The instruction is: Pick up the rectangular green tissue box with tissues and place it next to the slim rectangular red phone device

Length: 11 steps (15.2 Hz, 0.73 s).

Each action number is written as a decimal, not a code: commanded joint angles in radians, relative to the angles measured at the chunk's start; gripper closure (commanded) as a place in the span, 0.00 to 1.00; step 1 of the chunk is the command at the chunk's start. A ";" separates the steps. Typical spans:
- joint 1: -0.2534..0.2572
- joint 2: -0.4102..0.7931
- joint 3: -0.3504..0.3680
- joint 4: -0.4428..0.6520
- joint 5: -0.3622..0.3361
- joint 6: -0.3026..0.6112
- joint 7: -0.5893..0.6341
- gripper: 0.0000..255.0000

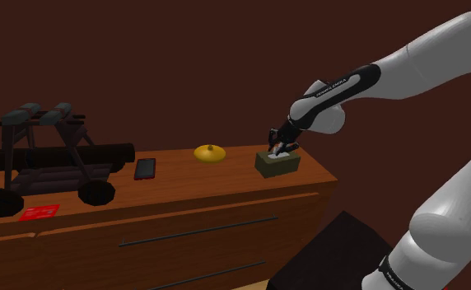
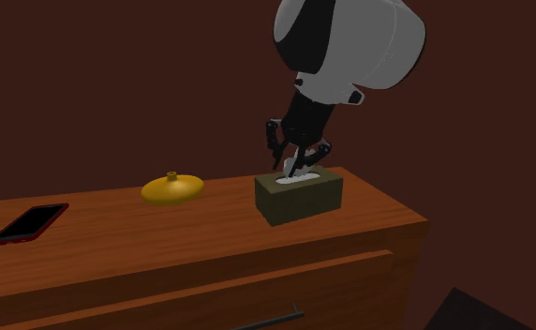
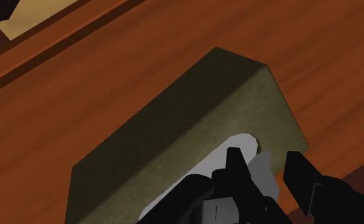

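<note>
Presently the olive-green tissue box (image 1: 277, 164) stands on the wooden counter (image 1: 209, 188), right of centre in the shoulder view and near the counter's end. The tool (image 1: 282, 148) sits directly over the box top at the white tissue (image 3: 206, 168). Its fingers stand slightly apart with tissue between them; contact cannot be determined. The red-edged phone (image 1: 145, 169) lies flat left of centre, well apart from the box. A yellow domed item (image 1: 210, 153) rests between them.
</note>
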 commanded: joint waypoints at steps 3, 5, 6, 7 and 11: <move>0.000 0.004 0.000 0.000 -0.001 -0.002 0.000 1.00; -0.005 -0.017 0.001 0.008 -0.018 -0.031 0.015 1.00; -0.008 -0.027 0.002 0.012 -0.025 -0.045 0.023 1.00; -0.010 -0.037 0.002 0.017 -0.032 -0.060 0.029 1.00; -0.019 -0.074 0.004 0.038 -0.056 -0.117 0.053 1.00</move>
